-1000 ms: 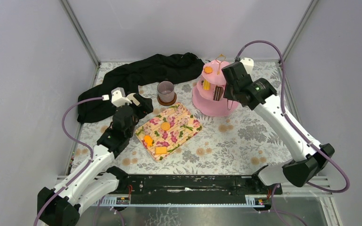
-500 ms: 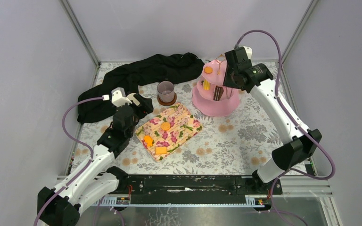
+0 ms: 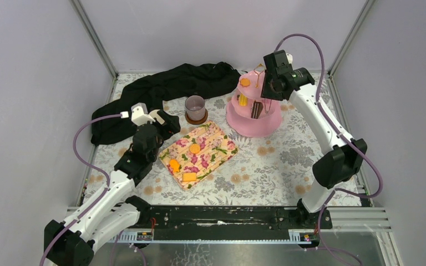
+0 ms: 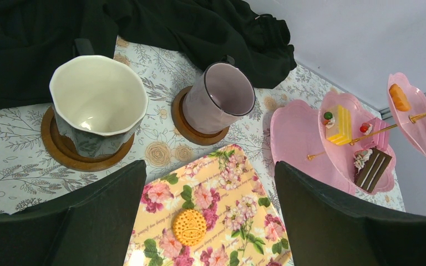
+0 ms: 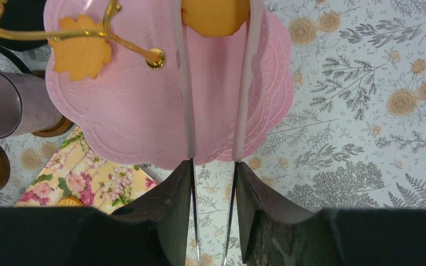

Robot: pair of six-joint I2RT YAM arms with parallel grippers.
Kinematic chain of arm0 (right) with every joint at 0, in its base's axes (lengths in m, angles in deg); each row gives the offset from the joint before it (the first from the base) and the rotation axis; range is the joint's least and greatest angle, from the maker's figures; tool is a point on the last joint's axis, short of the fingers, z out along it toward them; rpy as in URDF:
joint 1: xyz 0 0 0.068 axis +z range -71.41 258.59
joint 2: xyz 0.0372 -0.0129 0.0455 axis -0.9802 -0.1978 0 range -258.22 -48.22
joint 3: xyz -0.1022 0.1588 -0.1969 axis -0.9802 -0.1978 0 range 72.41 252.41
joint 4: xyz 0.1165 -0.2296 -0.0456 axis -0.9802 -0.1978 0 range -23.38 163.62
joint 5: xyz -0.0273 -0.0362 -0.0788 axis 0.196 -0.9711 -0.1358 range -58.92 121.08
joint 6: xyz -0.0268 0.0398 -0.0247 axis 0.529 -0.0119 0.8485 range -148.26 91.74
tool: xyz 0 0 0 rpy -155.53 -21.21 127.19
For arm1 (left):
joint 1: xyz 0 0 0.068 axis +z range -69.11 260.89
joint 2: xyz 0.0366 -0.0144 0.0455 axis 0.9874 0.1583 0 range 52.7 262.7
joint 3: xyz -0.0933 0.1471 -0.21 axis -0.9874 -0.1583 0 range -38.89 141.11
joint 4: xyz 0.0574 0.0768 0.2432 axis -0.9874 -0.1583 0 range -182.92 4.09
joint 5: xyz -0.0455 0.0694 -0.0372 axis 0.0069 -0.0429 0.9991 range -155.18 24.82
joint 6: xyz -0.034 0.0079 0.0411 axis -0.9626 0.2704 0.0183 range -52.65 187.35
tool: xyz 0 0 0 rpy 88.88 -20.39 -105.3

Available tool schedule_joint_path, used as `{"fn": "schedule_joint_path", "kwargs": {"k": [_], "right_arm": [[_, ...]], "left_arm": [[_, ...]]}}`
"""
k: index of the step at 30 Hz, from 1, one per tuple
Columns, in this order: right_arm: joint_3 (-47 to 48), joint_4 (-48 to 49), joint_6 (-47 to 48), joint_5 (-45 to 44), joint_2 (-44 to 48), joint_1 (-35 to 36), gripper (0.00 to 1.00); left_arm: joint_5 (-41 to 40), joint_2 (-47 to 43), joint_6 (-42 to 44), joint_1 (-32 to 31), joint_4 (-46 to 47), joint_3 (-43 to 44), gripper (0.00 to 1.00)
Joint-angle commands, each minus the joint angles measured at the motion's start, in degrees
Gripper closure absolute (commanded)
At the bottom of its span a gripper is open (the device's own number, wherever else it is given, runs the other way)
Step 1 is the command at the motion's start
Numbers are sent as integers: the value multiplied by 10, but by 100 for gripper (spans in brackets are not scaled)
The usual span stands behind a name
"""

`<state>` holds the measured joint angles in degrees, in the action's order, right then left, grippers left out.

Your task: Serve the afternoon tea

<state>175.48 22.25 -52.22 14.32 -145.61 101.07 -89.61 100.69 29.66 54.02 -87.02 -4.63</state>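
We show the right claw (image 5: 213, 166) pressed onto pale tongs (image 5: 184, 83) pinching an orange biscuit (image 5: 215, 15) over the pink stand (image 5: 133, 111), left claw (image 4: 209, 172) spread; a slack pinch may drop the biscuit onto the counter (image 5: 338, 111).

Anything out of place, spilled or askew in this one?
A crumpled black cloth sprawls across the back left of the table, its folds right behind the cream-lined dark mug and mauve-grey mug; it looks dumped, not laid. The floral napkin lies skewed to the table edges. Both mugs stand upright; nothing looks spilled.
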Motion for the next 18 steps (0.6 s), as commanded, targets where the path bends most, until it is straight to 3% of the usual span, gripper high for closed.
{"fn": "schedule_joint_path", "kwargs": {"k": [1,11,18], "right_arm": [[48,11,16,14,-14,-7,82],[53,7,16,16,-21,-8,57],[46,11,12,18,-17,-8,52]], "left_arm": [[-5,1,1,6,5,5,7],[-6,1,1,6,5,6,7],[-4,2,1,6,5,5,7]]}}
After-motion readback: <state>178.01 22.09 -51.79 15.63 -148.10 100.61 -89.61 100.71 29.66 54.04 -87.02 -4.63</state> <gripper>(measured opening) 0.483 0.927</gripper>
